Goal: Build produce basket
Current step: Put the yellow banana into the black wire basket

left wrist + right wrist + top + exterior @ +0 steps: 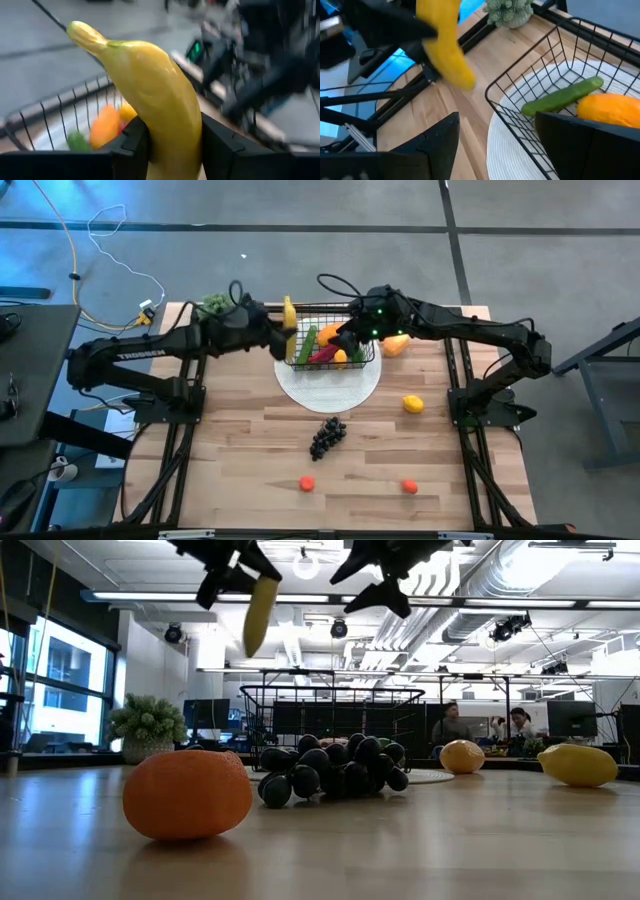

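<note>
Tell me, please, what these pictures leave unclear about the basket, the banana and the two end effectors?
- Basket contents: high view, the right end effector covers part of them; low view, the grape bunch blocks them.
- Banana lower end: left wrist view, cut off by the picture edge between the left end effector's fingers.
- Right end effector: right wrist view, nothing between its fingers; both fingertips in view.

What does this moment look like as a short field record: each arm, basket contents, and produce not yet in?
left gripper: fingers shut on the banana, held in the air beside the basket's left edge
right gripper: fingers open, empty, over the basket
basket: standing on the white plate
in basket: cucumber, mango, something red
on table: grape bunch, lemon, two small oranges
beside basket, right: orange fruit
</note>
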You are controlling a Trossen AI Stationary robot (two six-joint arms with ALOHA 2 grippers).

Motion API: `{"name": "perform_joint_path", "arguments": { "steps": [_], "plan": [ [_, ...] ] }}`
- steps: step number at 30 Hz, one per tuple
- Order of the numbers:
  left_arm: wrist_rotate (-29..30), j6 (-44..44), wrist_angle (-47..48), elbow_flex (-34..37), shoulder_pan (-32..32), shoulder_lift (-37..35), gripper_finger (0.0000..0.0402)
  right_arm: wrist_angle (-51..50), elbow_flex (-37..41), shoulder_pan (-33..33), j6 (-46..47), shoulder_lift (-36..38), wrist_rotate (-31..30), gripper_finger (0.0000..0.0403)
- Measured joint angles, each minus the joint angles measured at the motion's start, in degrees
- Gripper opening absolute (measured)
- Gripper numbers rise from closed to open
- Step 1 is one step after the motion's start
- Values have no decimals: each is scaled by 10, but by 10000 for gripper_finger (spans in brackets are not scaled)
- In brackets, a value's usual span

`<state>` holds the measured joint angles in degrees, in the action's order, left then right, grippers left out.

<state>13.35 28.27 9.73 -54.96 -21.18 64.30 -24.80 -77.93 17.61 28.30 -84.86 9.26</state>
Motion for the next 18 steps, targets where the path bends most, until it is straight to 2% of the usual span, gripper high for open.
{"name": "perform_joint_path", "arguments": {
  "steps": [7, 10, 14, 18],
  "plan": [
    [33, -10, -110, 0, -34, 23, 119, 74, 0, 0, -30, -5, -6, 240],
    [36, -17, -146, 0, -39, 44, 119, 111, 0, -4, -73, -7, -32, 240],
    [41, -20, -197, 0, -41, 71, 119, 145, 0, -14, -137, -7, -94, 240],
    [40, -21, -235, 0, -40, 95, 119, 174, 0, -21, -170, -11, -108, 240]
  ]
}}
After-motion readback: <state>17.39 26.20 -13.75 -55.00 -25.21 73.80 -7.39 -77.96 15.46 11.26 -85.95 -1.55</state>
